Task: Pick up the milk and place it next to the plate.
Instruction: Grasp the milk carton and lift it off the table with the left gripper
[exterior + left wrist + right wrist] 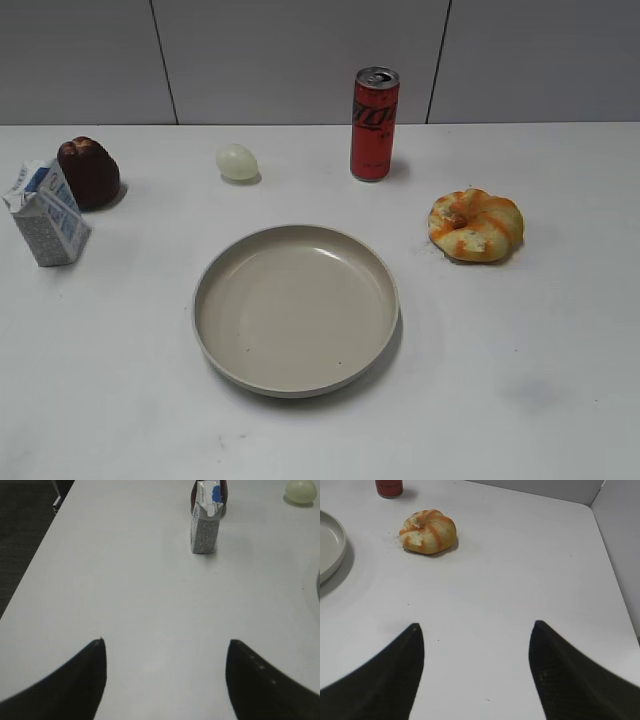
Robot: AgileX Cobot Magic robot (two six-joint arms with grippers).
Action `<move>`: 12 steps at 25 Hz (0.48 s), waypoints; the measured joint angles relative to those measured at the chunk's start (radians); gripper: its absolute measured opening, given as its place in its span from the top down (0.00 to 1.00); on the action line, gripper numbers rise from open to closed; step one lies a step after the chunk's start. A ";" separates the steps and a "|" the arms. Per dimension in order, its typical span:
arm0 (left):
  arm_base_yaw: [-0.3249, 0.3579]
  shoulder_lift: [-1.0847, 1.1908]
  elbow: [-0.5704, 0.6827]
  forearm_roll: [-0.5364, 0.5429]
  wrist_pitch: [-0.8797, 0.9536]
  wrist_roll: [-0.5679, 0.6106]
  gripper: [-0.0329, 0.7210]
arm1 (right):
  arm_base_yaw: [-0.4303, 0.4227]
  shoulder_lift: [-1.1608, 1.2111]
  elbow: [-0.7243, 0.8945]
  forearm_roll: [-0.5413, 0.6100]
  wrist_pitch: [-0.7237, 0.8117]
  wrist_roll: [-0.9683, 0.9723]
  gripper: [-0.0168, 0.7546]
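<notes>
The milk point(47, 214) is a small white-and-blue carton with speckled grey sides, upright at the table's far left; it also shows in the left wrist view point(205, 517), far ahead of the fingers. The plate point(296, 377) is a large round beige-grey dish at the table's middle; its rim shows in the right wrist view point(339, 544). My left gripper point(166, 642) is open and empty over bare table, well short of the milk. My right gripper point(476, 626) is open and empty over bare table to the right of the plate. Neither gripper shows in the exterior view.
A dark brown cake point(89, 171) stands just behind the milk. A pale egg point(237, 161) and a tall red soda can point(374, 124) stand at the back. An orange-striped bread roll point(476, 225) lies right of the plate. The table's left edge point(30, 575) drops to dark floor.
</notes>
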 joint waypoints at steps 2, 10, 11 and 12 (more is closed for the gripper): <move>0.000 0.060 -0.008 -0.001 -0.008 0.000 0.22 | 0.000 0.000 0.000 0.000 0.000 0.000 0.33; 0.000 0.418 -0.079 -0.011 -0.055 0.000 0.22 | 0.000 0.000 0.000 0.000 0.000 0.000 0.33; 0.000 0.469 -0.098 -0.019 -0.067 0.000 0.22 | 0.000 0.000 0.000 0.000 0.000 0.000 0.33; 0.000 0.520 -0.121 -0.028 -0.082 0.000 0.22 | 0.000 0.000 0.000 0.000 0.000 0.000 0.33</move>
